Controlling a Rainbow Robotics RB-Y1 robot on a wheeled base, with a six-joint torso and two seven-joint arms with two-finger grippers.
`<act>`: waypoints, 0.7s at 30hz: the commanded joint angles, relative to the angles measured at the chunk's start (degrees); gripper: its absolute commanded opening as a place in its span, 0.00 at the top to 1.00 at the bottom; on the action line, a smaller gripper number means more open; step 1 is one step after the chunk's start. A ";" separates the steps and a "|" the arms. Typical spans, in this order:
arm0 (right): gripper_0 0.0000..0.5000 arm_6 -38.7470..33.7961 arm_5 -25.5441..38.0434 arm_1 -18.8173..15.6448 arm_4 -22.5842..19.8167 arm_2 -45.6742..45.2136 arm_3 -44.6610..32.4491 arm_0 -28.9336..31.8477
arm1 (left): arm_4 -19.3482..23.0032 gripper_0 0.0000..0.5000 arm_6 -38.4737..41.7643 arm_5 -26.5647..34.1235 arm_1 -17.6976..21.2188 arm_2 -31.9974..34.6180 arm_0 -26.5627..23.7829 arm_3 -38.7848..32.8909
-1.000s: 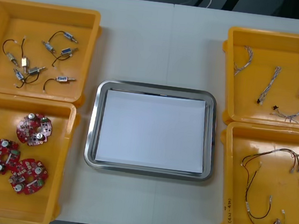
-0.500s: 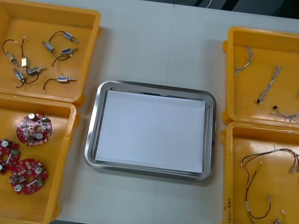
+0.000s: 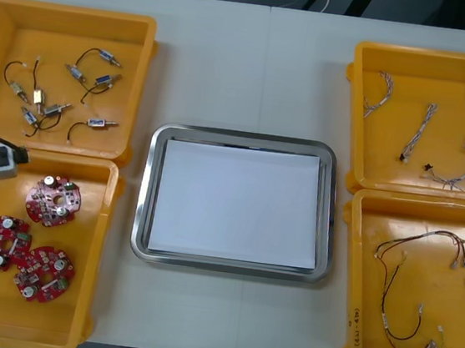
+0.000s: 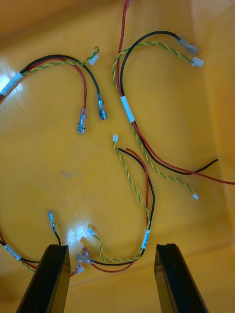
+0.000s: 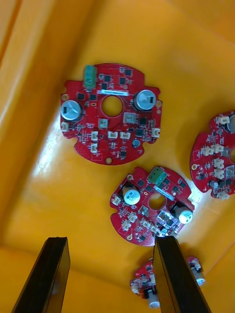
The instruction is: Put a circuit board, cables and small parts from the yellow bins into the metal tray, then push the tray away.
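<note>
We find the metal tray [image 3: 141, 206] lying white-lined at mid-table [image 3: 252, 75], with bare strips of table between its rim and the bins on either side and open table beyond its far edge. Left of the tray, the left gripper [image 5: 110, 242] hangs over the near left yellow bin [image 3: 106, 235], fingers spread above flat red circuit boards [image 5: 98, 137]. Right of the tray, the right gripper [image 4: 110, 247], likewise spread, hangs over red and yellow cables [image 4: 127, 108] in the near right yellow bin [image 3: 353, 280].
</note>
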 commanded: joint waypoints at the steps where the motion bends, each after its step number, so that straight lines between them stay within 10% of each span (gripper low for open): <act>1: 0.00 2.74 -2.46 -2.70 2.53 2.53 -0.01 1.35 | -1.63 0.00 -6.44 -3.23 4.48 -4.26 0.08 -1.42; 21: 0.00 7.31 -11.86 -3.05 1.48 5.17 3.94 7.41 | -6.11 0.00 -9.34 -10.97 6.24 -23.94 -12.49 3.41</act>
